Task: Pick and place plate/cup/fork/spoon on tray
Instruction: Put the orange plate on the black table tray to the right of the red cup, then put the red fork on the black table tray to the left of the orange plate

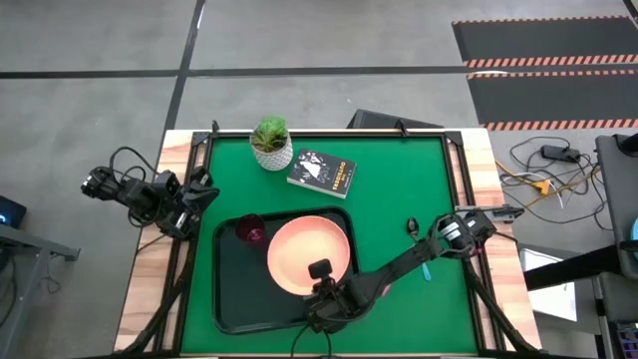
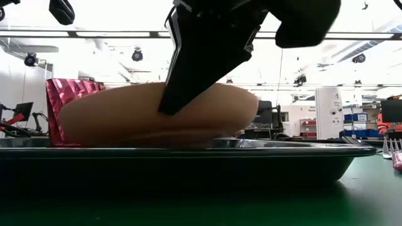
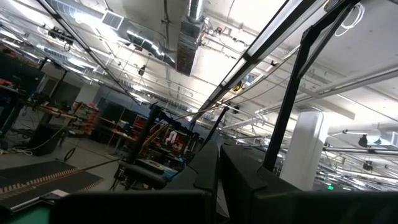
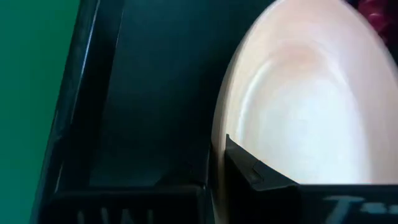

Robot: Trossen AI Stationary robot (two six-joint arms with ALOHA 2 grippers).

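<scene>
The salmon-pink plate (image 1: 309,254) lies in the black tray (image 1: 231,299) toward its right side. It also shows in the low view (image 2: 125,116) and the right wrist view (image 4: 305,106). The dark maroon cup (image 1: 249,231) stands in the tray's far left corner. My right gripper (image 1: 324,296) is at the plate's near edge, shut on its rim. The blue-handled spoon (image 1: 421,249) lies on the green mat right of the tray. The pink-handled fork (image 1: 384,291) is mostly hidden under my right arm. My left gripper (image 1: 202,191) waits at the table's left edge. My right gripper holds the plate by its near rim (image 4: 217,146), one finger (image 4: 261,180) over the plate's inner face and the other outside the rim. The fingers come slanting down from the table's near right. The tray's rim hides whether the plate rests on the tray floor.
A white pot with a green plant (image 1: 271,143) and a small black book (image 1: 322,173) stand on the mat beyond the tray. The green mat to the right of the tray holds only the spoon and fork.
</scene>
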